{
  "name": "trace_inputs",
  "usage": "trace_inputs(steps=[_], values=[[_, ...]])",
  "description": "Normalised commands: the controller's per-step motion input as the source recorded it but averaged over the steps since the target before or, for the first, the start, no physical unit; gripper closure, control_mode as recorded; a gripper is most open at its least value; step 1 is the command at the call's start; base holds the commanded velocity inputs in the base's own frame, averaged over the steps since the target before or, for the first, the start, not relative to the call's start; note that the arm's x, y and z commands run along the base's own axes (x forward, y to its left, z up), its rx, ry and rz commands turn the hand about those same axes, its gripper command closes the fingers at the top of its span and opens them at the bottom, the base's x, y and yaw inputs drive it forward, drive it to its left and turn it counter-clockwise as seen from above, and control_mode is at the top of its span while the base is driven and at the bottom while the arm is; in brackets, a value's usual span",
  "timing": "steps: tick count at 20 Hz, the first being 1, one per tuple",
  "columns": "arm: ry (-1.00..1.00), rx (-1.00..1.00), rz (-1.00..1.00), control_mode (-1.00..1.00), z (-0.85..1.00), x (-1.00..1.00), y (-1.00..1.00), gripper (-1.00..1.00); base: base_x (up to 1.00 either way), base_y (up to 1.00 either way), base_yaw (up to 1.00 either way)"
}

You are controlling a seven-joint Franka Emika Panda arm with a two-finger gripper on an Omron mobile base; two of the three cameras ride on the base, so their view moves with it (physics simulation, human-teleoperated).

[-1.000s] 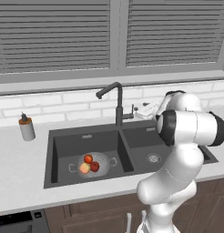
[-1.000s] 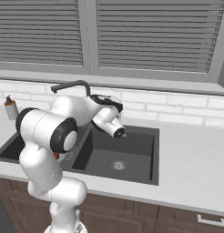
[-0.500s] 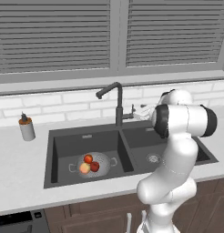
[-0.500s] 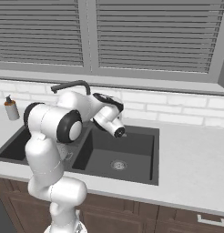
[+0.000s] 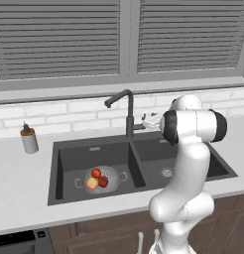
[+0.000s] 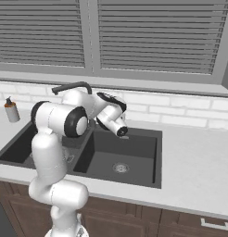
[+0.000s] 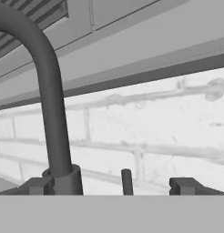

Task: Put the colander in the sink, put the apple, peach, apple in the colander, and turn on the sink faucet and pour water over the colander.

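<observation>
Faucet lever stands upright between the wide-apart jaws, untouched; gripper beside the sink faucet base. Colander with peach and two apples sits in sink left basin, well apart.

colander: small silvery bowl, upright in the sink's left basin
fruit: two red apples, one pale peach, inside colander
sink: dark double basin
faucet: dark gooseneck, behind divider
</observation>
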Motion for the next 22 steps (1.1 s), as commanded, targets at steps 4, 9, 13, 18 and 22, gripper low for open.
trace_inputs(steps=[4, 9, 13, 18, 22], values=[[0.00, 0.00, -0.04, -1.00, -0.10, 0.32, 0.02, -1.00, 0.00, 0.00, 0.00], [0.00, 0.00, -0.04, -1.00, -0.11, 0.34, 0.03, -1.00, 0.00, 0.00, 0.00], [0.02, 0.00, -0.04, -1.00, -0.19, 0.29, 0.00, -1.00, 0.00, 0.00, 0.00], [0.02, 0.00, -0.03, -1.00, -0.15, 0.28, 0.00, -1.00, 0.00, 0.00, 0.00], [0.01, 0.00, -0.02, -1.00, -0.10, 0.27, 0.00, 1.00, 0.00, 0.00, 0.00]])
